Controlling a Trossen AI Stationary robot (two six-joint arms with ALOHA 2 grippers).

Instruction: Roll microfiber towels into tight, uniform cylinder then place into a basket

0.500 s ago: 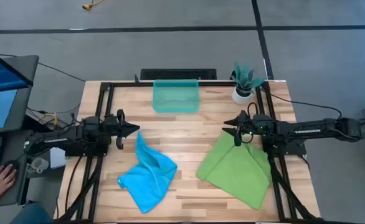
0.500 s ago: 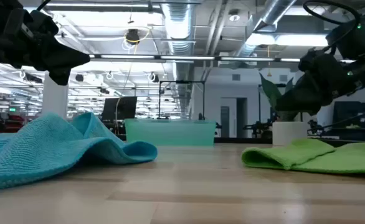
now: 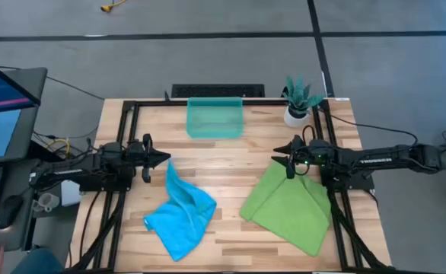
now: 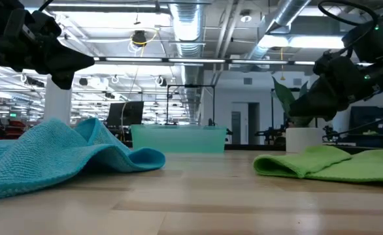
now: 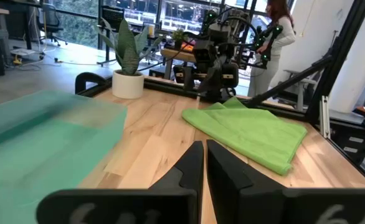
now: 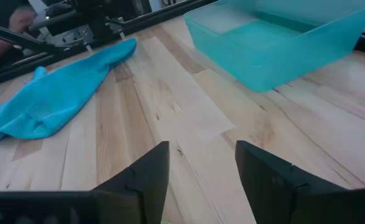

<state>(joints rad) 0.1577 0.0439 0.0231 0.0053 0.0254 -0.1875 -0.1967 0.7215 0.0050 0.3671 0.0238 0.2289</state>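
just ahead of the left gripper (image 3: 164,158), fingers pressed together, lies the crumpled blue towel (image 3: 181,214); under the right gripper (image 3: 278,158), fingers spread, the green towel (image 3: 288,207). both look soft and limp: best pinched at a corner.

Bright even overhead light, soft shadows, near basket (image 5: 45,143) blurred

Two towels (one blue (image 3: 180,215), one green (image 3: 288,205)), one basket (image 3: 215,118), one potted plant (image 3: 298,100), two arms
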